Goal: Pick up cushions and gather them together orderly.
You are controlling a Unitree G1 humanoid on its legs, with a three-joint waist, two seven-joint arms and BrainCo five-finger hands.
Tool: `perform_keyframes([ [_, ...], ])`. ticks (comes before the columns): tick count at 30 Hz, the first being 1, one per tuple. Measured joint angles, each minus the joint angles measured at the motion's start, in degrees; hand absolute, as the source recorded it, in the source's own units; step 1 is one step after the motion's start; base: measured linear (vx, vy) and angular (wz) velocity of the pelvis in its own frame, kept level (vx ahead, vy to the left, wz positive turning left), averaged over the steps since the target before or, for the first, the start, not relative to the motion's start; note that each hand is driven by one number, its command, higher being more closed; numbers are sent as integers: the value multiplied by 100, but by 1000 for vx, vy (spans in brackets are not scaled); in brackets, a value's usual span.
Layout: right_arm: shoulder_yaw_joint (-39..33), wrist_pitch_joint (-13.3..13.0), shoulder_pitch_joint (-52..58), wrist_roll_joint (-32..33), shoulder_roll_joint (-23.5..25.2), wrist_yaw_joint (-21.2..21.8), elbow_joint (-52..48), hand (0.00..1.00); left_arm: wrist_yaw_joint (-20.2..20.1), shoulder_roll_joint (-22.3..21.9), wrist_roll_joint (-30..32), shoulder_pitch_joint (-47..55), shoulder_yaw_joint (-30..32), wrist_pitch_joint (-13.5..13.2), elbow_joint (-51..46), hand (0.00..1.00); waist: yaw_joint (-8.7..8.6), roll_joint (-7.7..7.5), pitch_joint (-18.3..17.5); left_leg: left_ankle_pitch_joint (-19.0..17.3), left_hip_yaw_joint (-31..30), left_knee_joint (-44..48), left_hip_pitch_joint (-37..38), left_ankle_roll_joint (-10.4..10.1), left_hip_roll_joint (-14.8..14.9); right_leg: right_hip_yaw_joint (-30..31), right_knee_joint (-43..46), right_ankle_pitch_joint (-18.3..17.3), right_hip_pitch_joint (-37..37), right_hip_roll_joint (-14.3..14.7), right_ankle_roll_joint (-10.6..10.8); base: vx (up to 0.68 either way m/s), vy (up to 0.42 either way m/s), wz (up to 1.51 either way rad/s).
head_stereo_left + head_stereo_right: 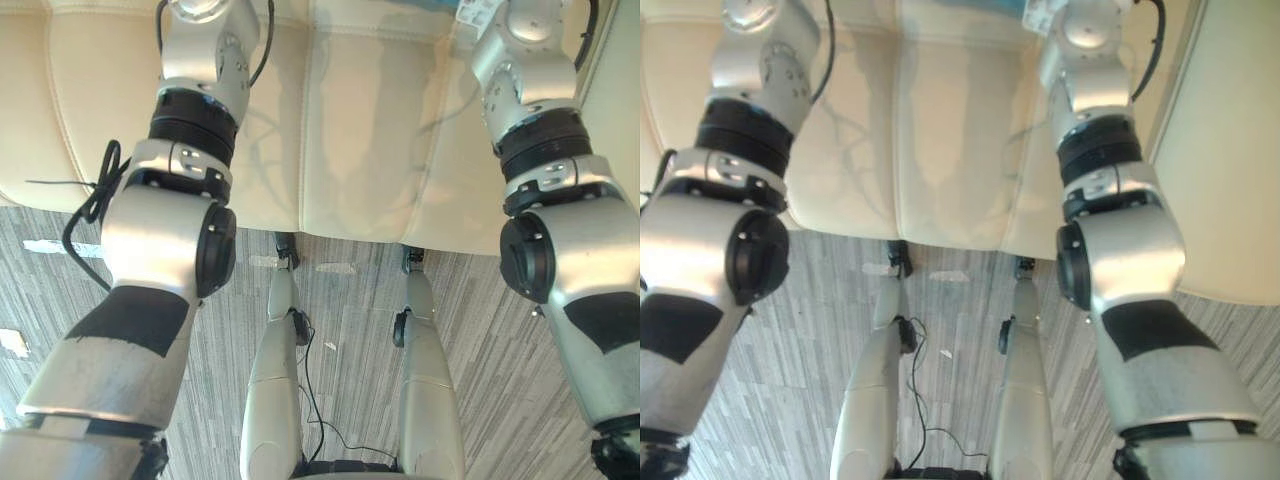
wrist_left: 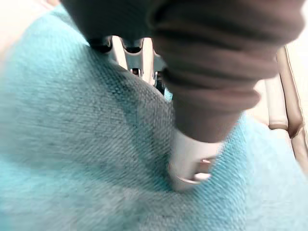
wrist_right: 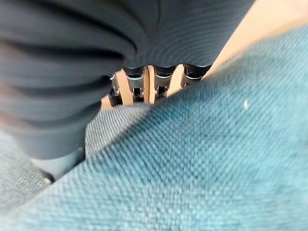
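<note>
Left eye: both arms were stretched forward over a cream sofa [image 1: 360,130]. The left arm [image 1: 165,240] and right arm [image 1: 560,230] ran out past the top edge. A grey striped floor [image 1: 40,300] lay below the front of the seat.

Right eye: same layout. A sliver of teal cushion [image 1: 975,4] sat at the top edge between the arms, just beside the right arm. The sofa's armrest [image 1: 1230,150] was on the outer side of the right arm.

Left wrist: the left hand [image 2: 190,161] was on a pale blue cushion [image 2: 72,144]. Its thumb was dug into the fabric, with a dent visible around it. The fingers [image 2: 130,48] went over the cushion's far fold, tips hidden behind it. The cloth was between thumb and fingers, but the hand was spread open, not gripping the cushion. Cream sofa showed past the cushion's edge.

Right wrist: the right hand [image 3: 144,82] was against the teal cushion [image 3: 202,159], with the coarse weave pressed right up under the dark cover. I couldn't tell whether this hand was gripping or loose. Cream sofa showed beyond the cushion's upper edge.

Both wrist views put the fabric right at the hands, over the sofa. I couldn't tell whether the pale blue and the teal were one cushion or two.
</note>
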Motion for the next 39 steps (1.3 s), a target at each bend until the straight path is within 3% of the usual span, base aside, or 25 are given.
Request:
perform_keyframes([
  [6,-668,-22,1298,357,-262,9,-1418,0,-221,69,-35,806,231,-9,-712,0,7,-8,5,-3,8,-3,51,7,-1,22,649,-333,-181,-7,18,-31,-8,8],
  [12,-1137,-175,3491,357,-1091,227,-3630,0,-453,752,-232,2403,210,-194,-2250,0,-50,-58,9,-48,207,-7,673,3,30,99,1272,-756,142,5,-10,3,-73,3],
  [13,-1225,-214,4188,301,-1120,321,-4037,0,-487,874,-231,2938,173,-299,-2733,0,-50,-145,-60,-147,288,-9,864,19,71,101,1327,-840,283,44,-47,16,-101,-17],
  [14,-1285,-230,4812,211,-1074,396,-4396,0,-539,955,-226,3465,141,-406,-3166,0,-39,-248,-200,-308,363,-13,964,-15,119,115,1346,-907,331,76,-62,27,-125,-23],
  [17,-1395,-265,6609,-170,-798,629,-5179,0,-810,866,-142,4997,28,-554,-3976,0,-127,-359,-278,-391,421,-8,1486,-8,183,46,1441,-1147,834,94,-108,47,-114,0],
  [20,-1377,-265,8027,-504,16,844,-5572,0,-1095,175,-95,6712,-151,-549,-4535,0,-169,-449,-590,-469,449,-5,1913,-80,184,-29,1513,-1366,1254,95,-159,110,-114,8],
  [24,-986,-179,9103,-946,1049,1295,-5249,0,-1500,-643,123,8387,-597,-351,-4383,0,-68,-603,-1082,-644,645,-3,2598,-125,204,-69,1507,-1594,1933,102,-182,128,-61,4],
  [27,-749,-148,9204,-1038,1487,1599,-3826,0,-1764,-1013,389,9003,-810,-245,-3311,0,-64,-615,-1553,-809,658,-3,3067,-137,184,-69,1343,-1714,2464,94,-176,96,-9,-3],
  [30,-822,-13,9163,-1040,1652,1794,-1960,0,-1926,-1129,846,9091,-740,27,-1711,0,-127,-556,-1796,-950,652,-3,3539,-132,165,-62,947,-1658,3080,93,-146,54,16,-8],
  [33,-1125,81,9154,-1026,1675,1789,-993,0,-1951,-1129,1200,9163,-517,188,-893,0,-187,-537,-1876,-1021,670,-3,3836,-117,142,-28,630,-1518,3495,83,-110,50,21,-8],
  [39,-1542,195,9192,-1027,1676,1745,-95,0,-1937,-1082,1671,9272,-214,385,-134,0,-240,-514,-2067,-1175,745,-4,4378,-156,119,17,260,-1418,4108,65,-77,23,22,-9],
])
